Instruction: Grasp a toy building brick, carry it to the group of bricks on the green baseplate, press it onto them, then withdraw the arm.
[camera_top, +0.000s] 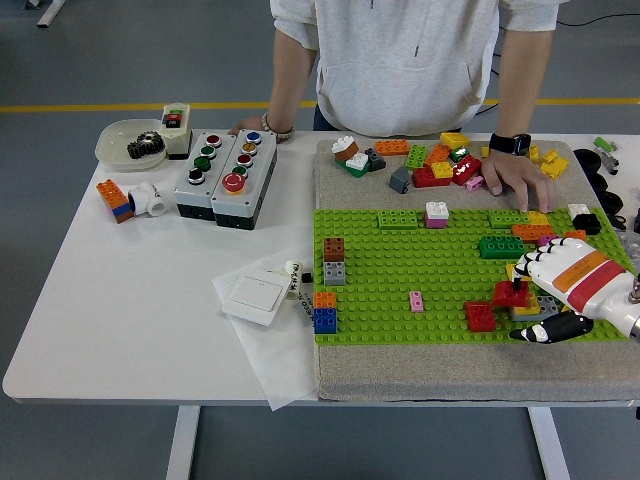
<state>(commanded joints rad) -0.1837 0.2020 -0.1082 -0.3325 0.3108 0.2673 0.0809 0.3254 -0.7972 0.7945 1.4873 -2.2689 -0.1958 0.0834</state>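
Note:
The green baseplate (400, 270) lies on a grey mat at the right half of the table. My right hand (527, 306) hovers over its right front part, fingers curled on a small red brick (511, 293), black thumb (548, 330) low beside it. Just left of it another red brick (479, 316) sits on the plate. A yellow and grey brick (527, 310) shows under the fingers. Other bricks stand on the plate: a brown-grey stack (333, 258), an orange-blue stack (323, 311), a pink one (414, 300), a dark green one (500, 247). My left arm is out of view.
A person stands at the far side, one hand (517, 180) resting beside the loose brick pile (430, 160), the other (255, 127) on the table. Button boxes (225, 178), a bowl with a gear (135, 145), a white switch (256, 295) and an orange-blue brick (118, 198) lie on the left.

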